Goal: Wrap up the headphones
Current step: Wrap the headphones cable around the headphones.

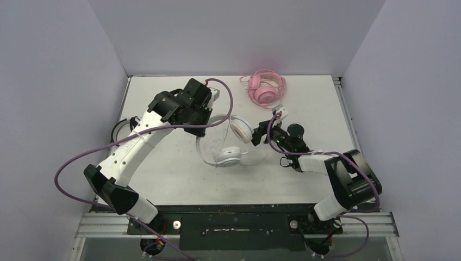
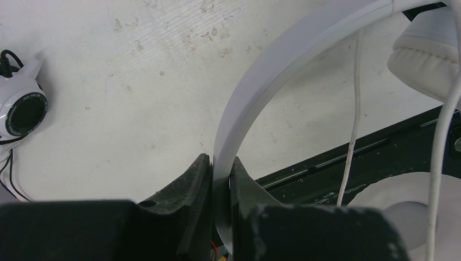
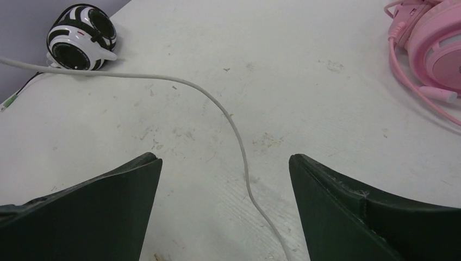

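The all-white headphones (image 1: pixel 228 155) are in the middle of the table. My left gripper (image 1: pixel 205 124) is shut on their white headband (image 2: pixel 255 81), which is pinched between the jaws (image 2: pixel 220 163). Their white cable (image 3: pixel 239 138) trails across the table and passes between the fingers of my right gripper (image 3: pixel 225 160), which is open, well above the table and touches nothing. In the top view the right gripper (image 1: pixel 261 131) is just right of the white headphones. The pink headphones (image 1: pixel 266 89) lie at the back. The black-and-white headphones (image 3: pixel 81 38) lie at the left (image 2: pixel 22 109).
Grey walls close the table on the left, back and right. The black base rail (image 1: pixel 234 217) runs along the near edge. The left arm's purple cable (image 1: pixel 70 168) loops over the left side of the table.
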Controlling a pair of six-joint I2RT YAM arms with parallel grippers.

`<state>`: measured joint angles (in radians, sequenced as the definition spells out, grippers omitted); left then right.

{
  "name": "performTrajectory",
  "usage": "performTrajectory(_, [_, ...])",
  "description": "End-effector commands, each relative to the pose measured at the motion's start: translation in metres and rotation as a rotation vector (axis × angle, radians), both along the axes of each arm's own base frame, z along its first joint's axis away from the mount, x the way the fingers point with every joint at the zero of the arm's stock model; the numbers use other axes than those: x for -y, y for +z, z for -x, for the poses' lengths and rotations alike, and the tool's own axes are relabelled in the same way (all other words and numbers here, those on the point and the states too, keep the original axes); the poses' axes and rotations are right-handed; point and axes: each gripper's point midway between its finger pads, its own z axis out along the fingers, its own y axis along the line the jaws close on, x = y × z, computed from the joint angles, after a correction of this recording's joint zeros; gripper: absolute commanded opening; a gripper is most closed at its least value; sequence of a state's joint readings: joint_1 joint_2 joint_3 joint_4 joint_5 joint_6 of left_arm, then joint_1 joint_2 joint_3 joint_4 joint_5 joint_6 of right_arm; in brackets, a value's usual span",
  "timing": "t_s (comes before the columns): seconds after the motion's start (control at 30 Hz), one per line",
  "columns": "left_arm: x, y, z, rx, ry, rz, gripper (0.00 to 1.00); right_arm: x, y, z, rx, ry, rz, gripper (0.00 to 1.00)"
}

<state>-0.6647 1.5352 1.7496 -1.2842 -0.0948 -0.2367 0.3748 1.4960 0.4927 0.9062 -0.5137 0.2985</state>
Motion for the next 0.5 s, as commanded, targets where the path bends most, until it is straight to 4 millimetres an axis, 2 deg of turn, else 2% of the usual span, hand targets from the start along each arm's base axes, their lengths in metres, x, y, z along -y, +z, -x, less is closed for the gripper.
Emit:
performTrajectory(0.0, [0.005, 0.040, 0.002, 0.086, 0.009, 0.122, 0.00, -0.016, 0.022, -0.018, 0.115, 0.039, -0.020, 0.89])
performTrajectory(0.33, [0.007, 0.044, 0.002, 0.095, 0.005, 0.137, 0.00, -0.041, -0.016, -0.035, 0.023, 0.069, -0.024, 0.79])
performTrajectory(0.47, [0.007, 0.044, 0.000, 0.100, 0.007, 0.135, 0.00, -0.050, -0.028, -0.040, -0.011, 0.071, -0.030, 0.68])
